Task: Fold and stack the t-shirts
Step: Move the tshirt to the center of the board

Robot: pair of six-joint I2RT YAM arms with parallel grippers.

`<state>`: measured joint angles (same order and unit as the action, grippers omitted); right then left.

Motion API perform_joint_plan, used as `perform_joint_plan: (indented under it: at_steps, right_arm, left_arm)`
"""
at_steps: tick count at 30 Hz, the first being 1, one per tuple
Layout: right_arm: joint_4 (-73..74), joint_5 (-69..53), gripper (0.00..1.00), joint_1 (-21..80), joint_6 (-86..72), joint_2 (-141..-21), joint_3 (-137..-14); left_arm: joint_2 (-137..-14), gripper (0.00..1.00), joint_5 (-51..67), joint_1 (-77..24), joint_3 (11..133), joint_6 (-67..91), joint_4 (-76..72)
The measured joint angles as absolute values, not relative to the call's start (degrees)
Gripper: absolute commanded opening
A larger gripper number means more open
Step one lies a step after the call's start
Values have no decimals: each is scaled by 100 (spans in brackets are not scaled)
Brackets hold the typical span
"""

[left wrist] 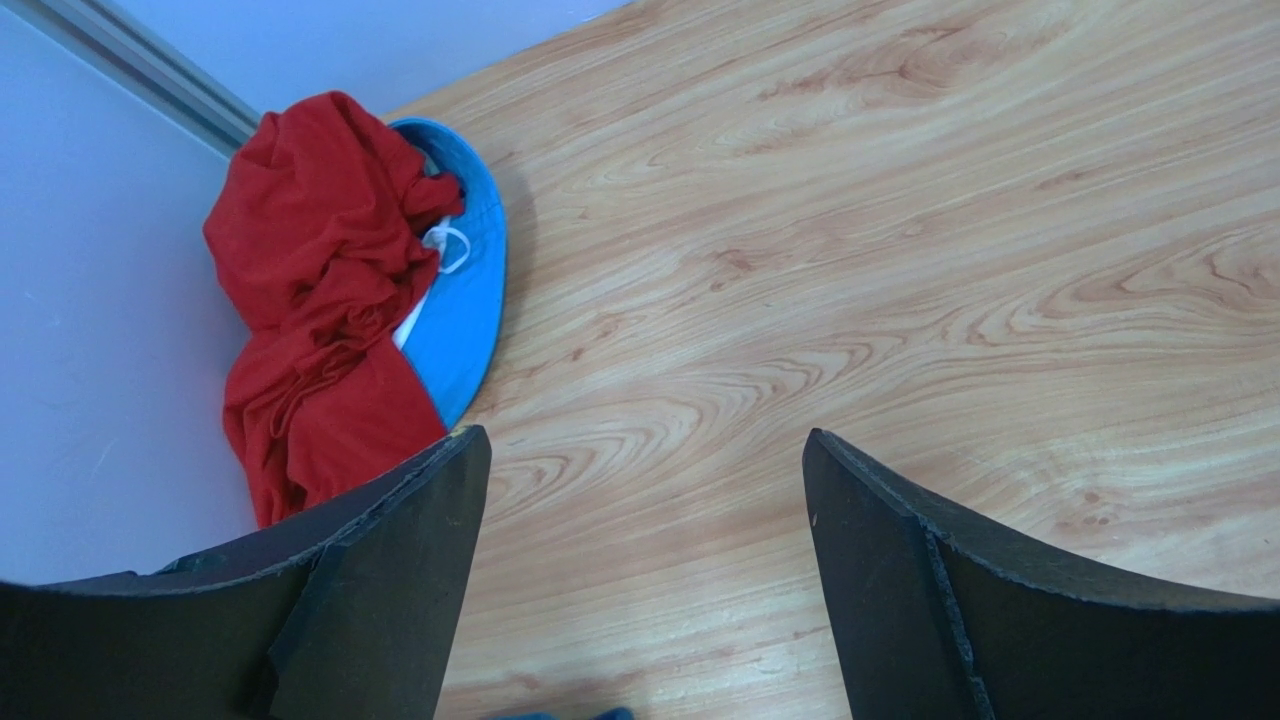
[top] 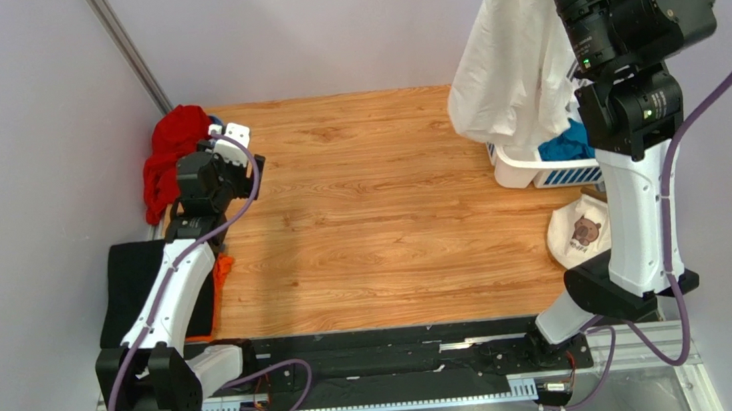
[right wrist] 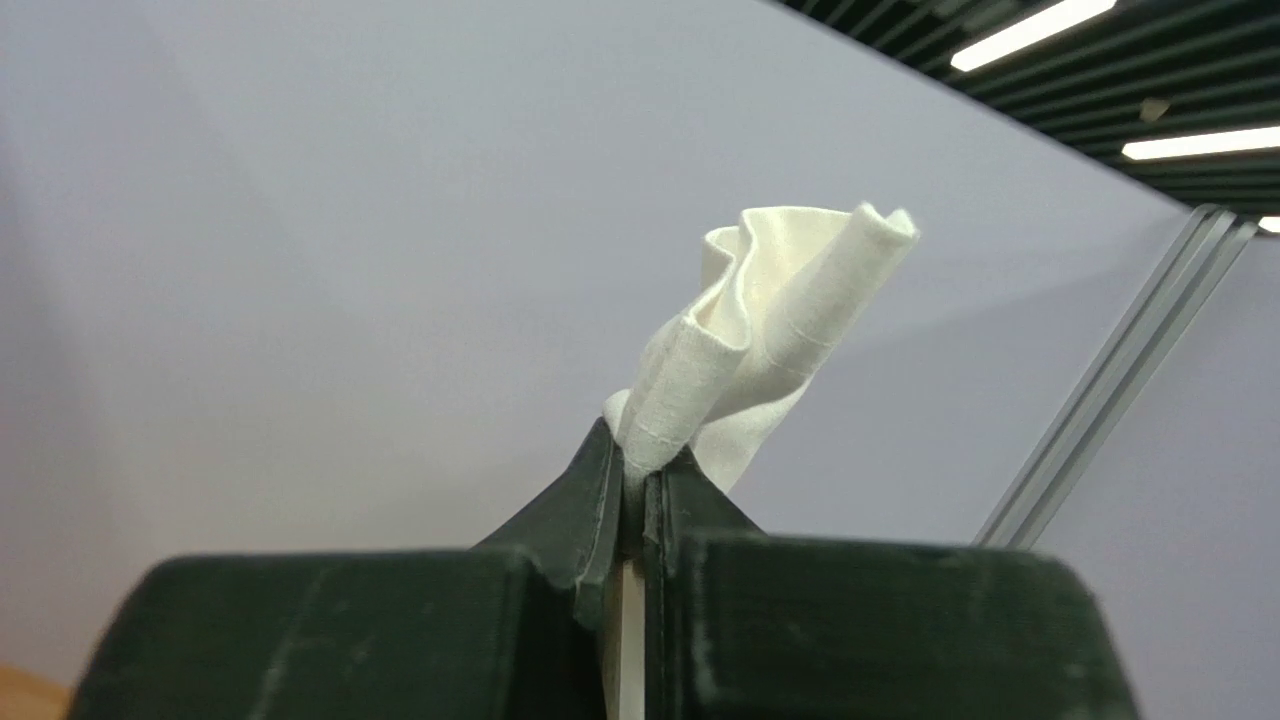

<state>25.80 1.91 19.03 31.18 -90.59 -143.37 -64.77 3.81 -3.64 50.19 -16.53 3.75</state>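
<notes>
Top external view: over the far right corner of the wooden tabletop (top: 371, 215), the right gripper (right wrist: 634, 483) is up high, its black fingers pinched tight on a bunched edge of the soft white cloth t-shirt (top: 508, 61). The shirt hangs over a white slatted plastic basket (top: 528, 174) holding teal cloth (top: 562, 146). The left gripper (left wrist: 646, 441), fingers spread wide and holding nothing, hovers by the far left corner near a crumpled red cloth (left wrist: 308, 300)
</notes>
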Motion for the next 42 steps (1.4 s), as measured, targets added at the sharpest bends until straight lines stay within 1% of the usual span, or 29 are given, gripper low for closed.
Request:
perform_joint_plan:
  at_steps: [4,8,13,18,25,27,32,36,42]
  right_arm:
    - [1852,351,0,2777,3876,-8954,-14326]
    - [1704,521,0,3717,4609,-8934,-14011]
    - [1929,760,0,4501,4958,-9205,-13721]
    - [2285,961,0,4901,4936,-9625,-13638]
    - [2456,1201,0,5212,4934,-9981,-13513]
    - [2397,1317,1,5240,4956,-9992,-13314]
    - [2178,1767,0,5177,5019,-9942,-12230]
    - [2331,1990,0,4936,4958,-9946,-11419]
    - [2381,2158,0,4366,4956,-9918,-10818]
  left_arm:
    - [-6477,85,252,-364,4936,-1660,333]
    - [-6497,85,178,-364,4899,-1660,309]
    - [-6521,85,139,-364,4899,-1660,272]
    - [-6521,85,97,-364,4873,-1660,185]
    - [-6519,85,-69,-364,4794,-1664,54]
    - [-6519,85,-132,-364,4762,-1664,30]
    - [-6519,85,-231,-364,4694,-1684,12]
    - [-6504,85,-281,-364,4617,-1721,-3]
    - [-6493,85,-309,-364,4574,-1767,-1]
